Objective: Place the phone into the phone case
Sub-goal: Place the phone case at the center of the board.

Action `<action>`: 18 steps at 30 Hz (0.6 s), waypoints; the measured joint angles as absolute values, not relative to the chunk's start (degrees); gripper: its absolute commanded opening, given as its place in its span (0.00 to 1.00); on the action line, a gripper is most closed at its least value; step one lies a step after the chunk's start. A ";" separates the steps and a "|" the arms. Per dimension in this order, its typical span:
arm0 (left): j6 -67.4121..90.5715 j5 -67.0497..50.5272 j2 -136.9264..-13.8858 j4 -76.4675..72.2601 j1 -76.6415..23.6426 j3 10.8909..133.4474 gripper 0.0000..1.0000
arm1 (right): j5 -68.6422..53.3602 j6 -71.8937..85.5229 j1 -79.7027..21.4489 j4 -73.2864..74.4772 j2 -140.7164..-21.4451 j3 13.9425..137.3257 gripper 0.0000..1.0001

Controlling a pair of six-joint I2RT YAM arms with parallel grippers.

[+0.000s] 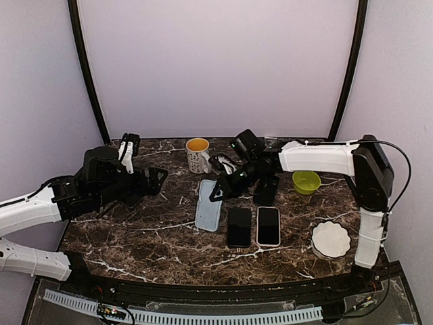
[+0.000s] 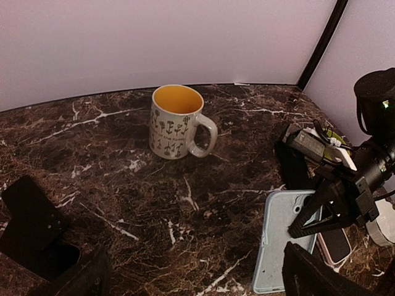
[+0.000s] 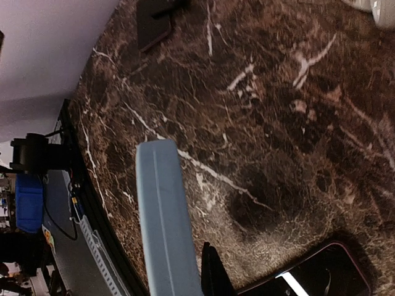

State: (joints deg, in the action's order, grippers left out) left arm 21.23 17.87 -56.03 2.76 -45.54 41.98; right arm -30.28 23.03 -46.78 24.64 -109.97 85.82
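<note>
The light blue phone case (image 1: 208,205) is held open side up above mid-table, and also shows in the left wrist view (image 2: 285,242). A black phone (image 1: 239,227) lies just right of it, screen up, and a second phone with a pale rim (image 1: 268,225) lies beside that. My right gripper (image 1: 218,191) is at the case's far right corner. Its fingers (image 2: 311,213) look closed on the case's edge. In the right wrist view the case wall (image 3: 163,216) sits beside one finger (image 3: 213,274). My left gripper (image 1: 154,181) is open and empty, left of the case.
A white mug (image 1: 197,154) with a yellow inside stands behind the case. A green bowl (image 1: 306,181) and a white dish (image 1: 331,238) sit at the right. A dark flat object (image 1: 266,189) lies under my right arm. Another black object (image 2: 31,222) lies at the left.
</note>
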 measured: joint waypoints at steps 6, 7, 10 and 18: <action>21.21 17.39 -57.69 5.91 -45.10 41.98 0.99 | -35.48 21.93 -47.00 26.65 -116.18 85.49 0.00; 21.21 17.37 -57.89 6.22 -45.10 41.98 0.99 | -36.16 21.76 -47.00 26.68 -116.60 85.49 0.00; 21.21 17.37 -58.30 6.76 -44.88 41.98 0.99 | -38.11 21.50 -47.00 26.52 -118.21 85.49 0.10; 21.10 17.39 -58.74 6.94 -44.82 41.95 0.99 | -37.08 21.78 -47.00 26.98 -120.77 86.26 0.39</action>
